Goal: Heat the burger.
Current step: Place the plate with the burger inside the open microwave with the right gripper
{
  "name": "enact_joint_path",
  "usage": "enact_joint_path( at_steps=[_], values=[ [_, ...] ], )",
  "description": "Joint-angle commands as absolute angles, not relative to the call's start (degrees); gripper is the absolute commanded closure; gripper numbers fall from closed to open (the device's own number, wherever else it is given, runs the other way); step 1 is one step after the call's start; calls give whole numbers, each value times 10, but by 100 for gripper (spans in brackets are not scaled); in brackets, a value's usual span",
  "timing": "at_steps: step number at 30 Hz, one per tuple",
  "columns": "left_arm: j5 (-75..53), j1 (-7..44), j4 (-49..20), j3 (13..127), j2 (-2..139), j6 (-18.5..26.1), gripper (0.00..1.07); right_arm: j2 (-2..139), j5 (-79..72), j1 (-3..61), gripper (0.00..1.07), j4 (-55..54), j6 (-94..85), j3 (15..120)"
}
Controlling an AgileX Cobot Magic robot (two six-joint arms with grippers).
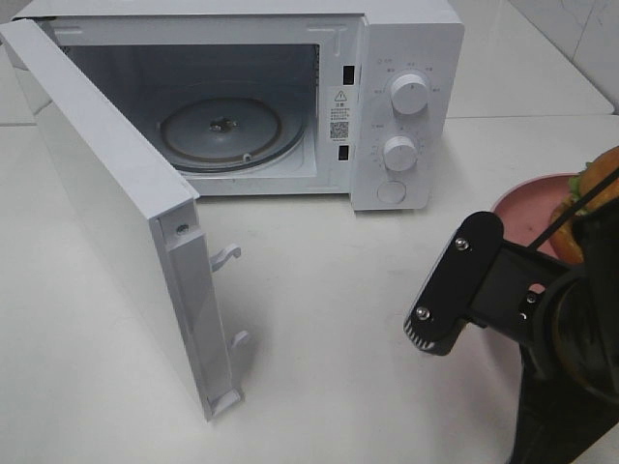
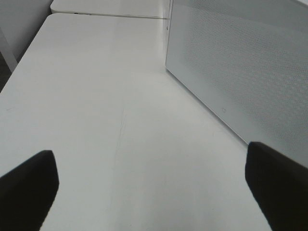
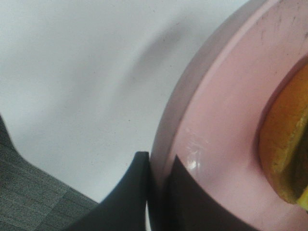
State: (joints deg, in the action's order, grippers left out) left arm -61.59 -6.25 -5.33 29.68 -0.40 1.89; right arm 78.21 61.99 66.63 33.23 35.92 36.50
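Right wrist view: the right claw (image 3: 157, 162) is clamped on the rim of the pink plate (image 3: 216, 110) carrying the burger (image 3: 285, 144); the left claw (image 2: 151, 179) stands wide apart above the counter (image 2: 96, 96).

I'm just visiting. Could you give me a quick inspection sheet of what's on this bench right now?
Surface: white table.
Job's things: burger on pink plate, at the right; microwave with door wide open, turntable empty.
Clutter: nothing seen.
Grippers: right gripper shut on the plate's rim; left gripper open over the table.
Cables: thin black cable by the right arm.
Surroundings: grey floor past the table edge.
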Motion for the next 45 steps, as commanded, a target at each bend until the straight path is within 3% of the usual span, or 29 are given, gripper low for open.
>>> enact_joint_path(
  at_steps=[1, 9, 45],
  values=[
    [-615, -63, -57, 297, -13, 19, 9, 778, 645, 693, 107, 366, 359, 365],
    [-615, -63, -57, 297, -13, 19, 9, 778, 639, 722, 107, 379, 318, 365],
    [-615, -63, -57, 297, -13, 19, 9, 771, 489, 720, 107, 465, 23, 366]
  ],
)
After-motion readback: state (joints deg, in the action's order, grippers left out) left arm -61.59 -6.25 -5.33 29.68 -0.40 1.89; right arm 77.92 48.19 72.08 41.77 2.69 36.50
